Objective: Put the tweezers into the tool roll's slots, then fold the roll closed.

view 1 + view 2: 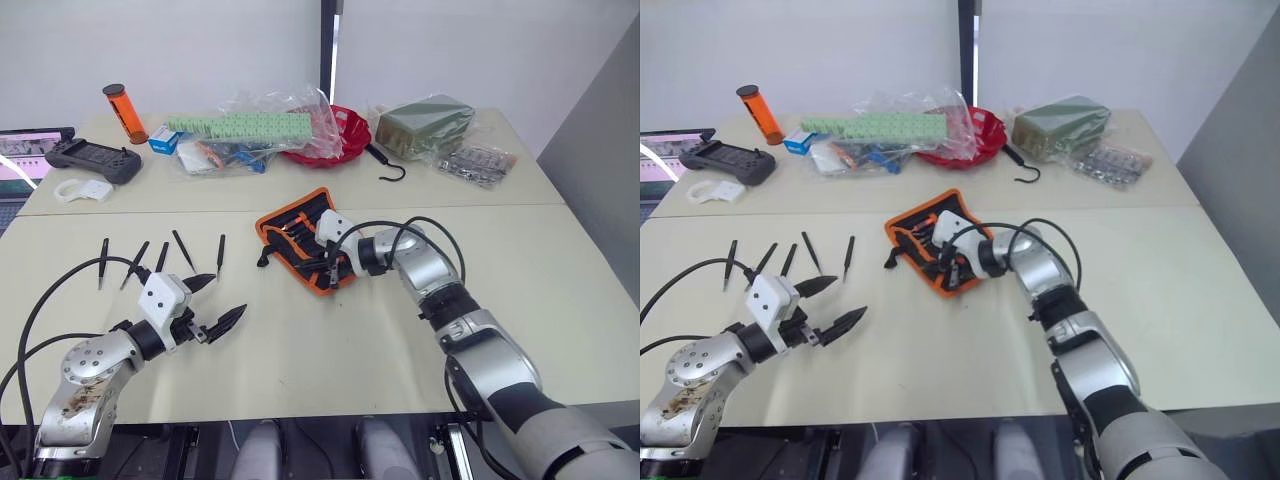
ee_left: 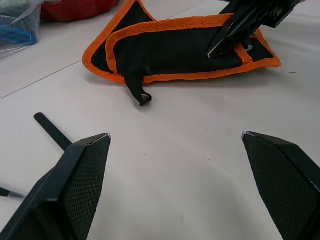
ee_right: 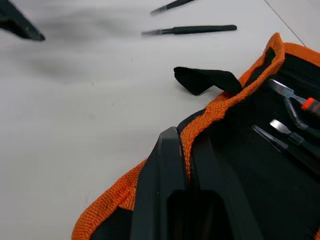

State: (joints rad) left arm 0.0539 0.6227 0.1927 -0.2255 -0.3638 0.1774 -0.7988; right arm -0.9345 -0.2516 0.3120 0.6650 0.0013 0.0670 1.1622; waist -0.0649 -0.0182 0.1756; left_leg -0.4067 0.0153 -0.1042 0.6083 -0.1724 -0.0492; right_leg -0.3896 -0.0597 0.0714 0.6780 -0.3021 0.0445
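Right gripper [image 3: 182,165] pinches tool roll [image 1: 300,236] (beige table [image 1: 330,340]).

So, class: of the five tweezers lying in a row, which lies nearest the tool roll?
The tweezers at the row's right end, apart from the other four and closest to the tool roll.

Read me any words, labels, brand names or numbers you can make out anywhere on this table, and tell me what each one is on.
No text can be read.
Orange bottle: no legible label.
Small blue and white box: print too small.
Green strip in the plastic bag: markings too small.
Laptop screen: blurred.
Tool roll: no lettering visible.
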